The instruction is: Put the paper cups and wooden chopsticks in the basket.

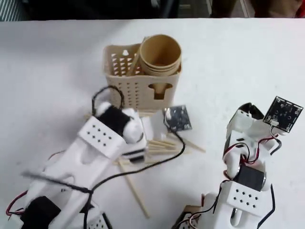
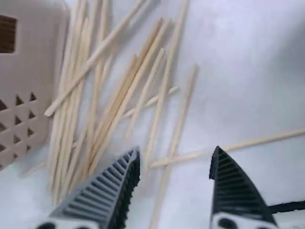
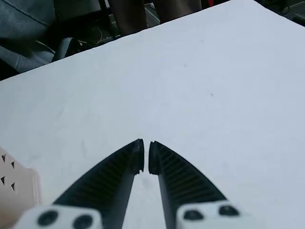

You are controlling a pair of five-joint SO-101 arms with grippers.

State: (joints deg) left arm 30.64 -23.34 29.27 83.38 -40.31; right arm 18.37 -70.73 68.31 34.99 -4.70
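Your left gripper (image 2: 176, 151) hangs spread wide over the chopsticks (image 2: 119, 100) and pinches nothing. One or two sticks cross the gap between its tips.

The sticks lie in a loose fan on the table (image 1: 57, 71) in front of the basket (image 1: 143, 83). The nearest ones are touching or just beside its front wall, so you have little room on that side. A few strays lie apart from the pile. One long stick runs toward the near edge beside the left arm, and another points off toward the right arm.

The cups (image 1: 160, 53) stand stacked in the basket's right compartment, their rim above its wall. What looks like a stick leans in the compartment beside them.

Your right gripper (image 3: 146, 155) is pressed together on nothing. It sits over bare table, well to the right of the basket.

You have wide bare table to the left of the basket, and more between the basket and the right arm. The table's far edge runs behind the basket, with some bare surface between them.

A black cable (image 1: 110, 91) loops up from the left arm, between its wrist and the basket's front. The left arm's camera board (image 1: 177, 118) juts out beside the gripper, above the sticks.
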